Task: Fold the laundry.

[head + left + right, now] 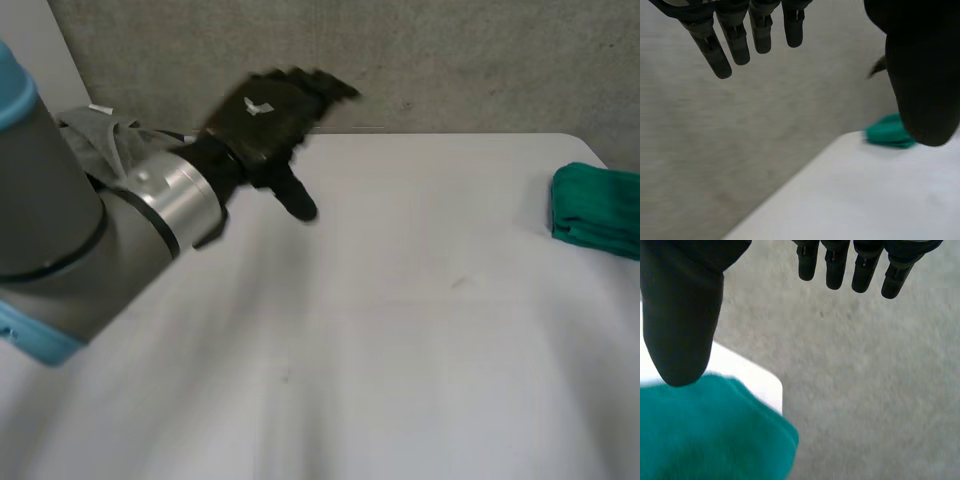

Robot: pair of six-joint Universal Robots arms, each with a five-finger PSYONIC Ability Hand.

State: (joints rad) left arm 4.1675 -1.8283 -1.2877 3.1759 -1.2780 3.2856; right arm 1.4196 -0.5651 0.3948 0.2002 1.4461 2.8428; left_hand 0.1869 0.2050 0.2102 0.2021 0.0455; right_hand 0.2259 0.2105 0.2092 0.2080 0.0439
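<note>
The green cloth (597, 210) lies bundled at the table's (400, 330) three o'clock edge, near a corner. The right hand (682, 315) hangs over it, fingers straight, grasping nothing. The left hand (270, 110) hovers at eleven o'clock, likewise released (grey cloth (100, 140) behind its arm). Broad white tabletop lies between them.

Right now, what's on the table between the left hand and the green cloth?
Nothing. In the head view the white table is bare all the way from the left hand across to the green cloth.
</note>
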